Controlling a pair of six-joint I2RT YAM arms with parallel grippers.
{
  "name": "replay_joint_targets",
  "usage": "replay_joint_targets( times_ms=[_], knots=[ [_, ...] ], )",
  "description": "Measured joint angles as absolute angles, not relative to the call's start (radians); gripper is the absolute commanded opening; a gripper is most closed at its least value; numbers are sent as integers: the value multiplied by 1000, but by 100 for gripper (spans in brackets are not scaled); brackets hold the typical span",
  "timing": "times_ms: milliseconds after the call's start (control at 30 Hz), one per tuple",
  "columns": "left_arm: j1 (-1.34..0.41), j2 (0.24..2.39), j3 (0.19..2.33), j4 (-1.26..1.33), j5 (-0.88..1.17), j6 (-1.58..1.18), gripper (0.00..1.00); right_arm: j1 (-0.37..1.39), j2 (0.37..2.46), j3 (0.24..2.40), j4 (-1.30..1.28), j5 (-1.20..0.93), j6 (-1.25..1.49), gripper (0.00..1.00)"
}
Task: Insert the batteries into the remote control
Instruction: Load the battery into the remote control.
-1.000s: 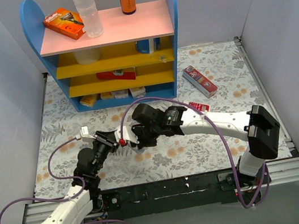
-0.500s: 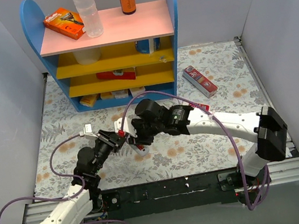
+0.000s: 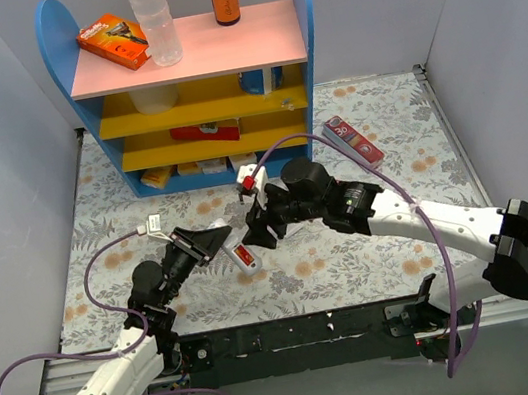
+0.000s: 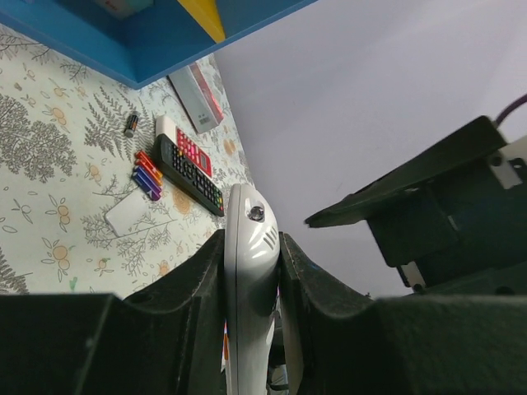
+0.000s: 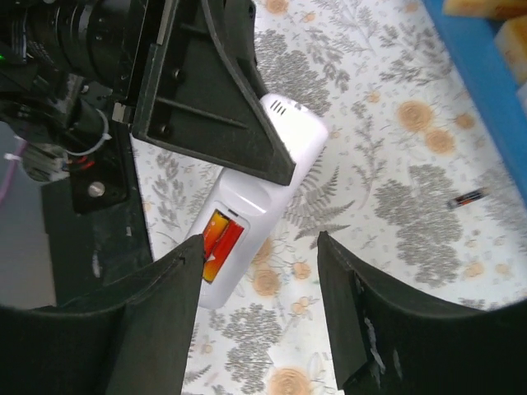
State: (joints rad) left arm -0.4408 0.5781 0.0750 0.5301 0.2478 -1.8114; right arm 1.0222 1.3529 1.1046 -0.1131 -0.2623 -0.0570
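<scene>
Right wrist view: the remote [image 5: 255, 193] is clamped by the left gripper [image 4: 249, 251], presented back-up for loading, two batteries [image 5: 222, 234] seated; the right gripper [image 5: 259, 271] is spread wide, empty.

My overhead view is bright and even, lit softly from above. The table [image 3: 393, 120] shows only faint, diffuse shadows beneath the arms toward its near edge. The lower bays of the shelf [image 3: 219, 48] at the far edge sit dimmer. On the left wrist camera, the left tool [image 4: 251, 276] fills the bottom as a dark, soft-focus mass. The remote [image 4: 247, 222] carries a mild sheen, and the table behind looks fairly sharp. On the right wrist camera, the right tool [image 5: 259, 247] is black and blurry along the bottom, while the table is crisp.
</scene>
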Motion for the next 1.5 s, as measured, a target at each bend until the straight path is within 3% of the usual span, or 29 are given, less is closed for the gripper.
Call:
replay_joint_targets(
  times_ms=[567,767,900,1067,1200,1467,1500],
  knots=[
    [-441,560,98,616,306,-1773,0,990,1363,990,79,-422,215,64],
    [-441,561,105,632,319,-1773,0,987,1398,990,88,-429,242,57],
    [-441,565,107,641,326,-1769,0,987,1411,989,109,-444,263,43],
    [-441,567,107,658,331,-1757,0,975,1416,985,130,-464,304,42],
    [-441,566,107,656,331,-1746,0,967,1422,985,138,-475,318,58],
    [-441,541,107,567,313,-1724,0,941,1412,983,132,-451,315,74],
    [-441,533,107,548,303,-1718,0,933,1403,980,130,-444,311,83]
  ],
)
